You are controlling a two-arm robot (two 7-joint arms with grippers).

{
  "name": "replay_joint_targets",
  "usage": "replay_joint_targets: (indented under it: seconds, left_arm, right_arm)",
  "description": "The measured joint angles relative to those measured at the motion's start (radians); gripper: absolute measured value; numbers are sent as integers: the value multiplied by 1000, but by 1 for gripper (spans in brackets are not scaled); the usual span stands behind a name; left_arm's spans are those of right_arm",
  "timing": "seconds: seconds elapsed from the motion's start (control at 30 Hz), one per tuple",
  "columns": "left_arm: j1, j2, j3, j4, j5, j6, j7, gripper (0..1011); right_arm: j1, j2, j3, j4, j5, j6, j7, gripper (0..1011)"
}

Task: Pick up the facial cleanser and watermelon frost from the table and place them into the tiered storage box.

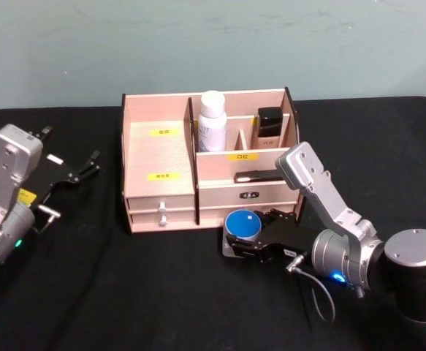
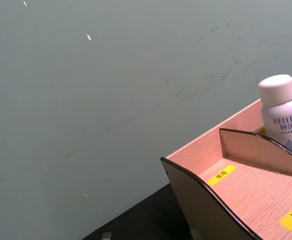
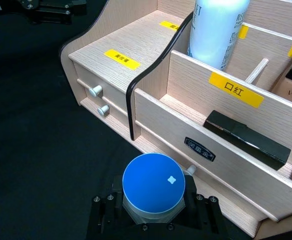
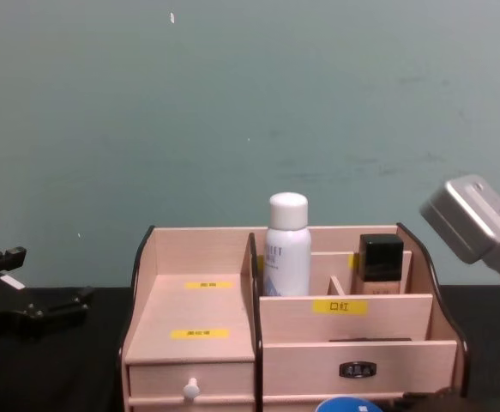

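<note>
The right end effector was clamped on the watermelon frost – a blue-lidded jar – low over the black counter, with the tiered storage box just beyond it. Farther beyond, the facial cleanser stood upright in a rear compartment. The left end effector sat well off to the side, fingers apart.

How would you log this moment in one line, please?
right claw: shut on blue-lidded jar, before storage box | white bottle: in rear compartment | left claw: parked left
</note>
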Motion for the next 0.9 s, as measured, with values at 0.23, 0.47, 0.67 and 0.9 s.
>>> replay_joint_targets:
  seconds: [0.23,0.47,0.67,0.9]
  left_arm:
    - [0,0,0,0,0,0,0,1010]
    - [0,0,0,0,0,0,0,1010]
    - [0,0,0,0,0,0,0,1009]
    - [0,0,0,0,0,0,0,1009]
  right_arm:
    - [0,0,0,0,0,0,0,726]
    - [0,0,0,0,1,0,0,726]
    - [0,0,0,0,1,0,0,726]
    - [0,0,0,0,0,0,0,726]
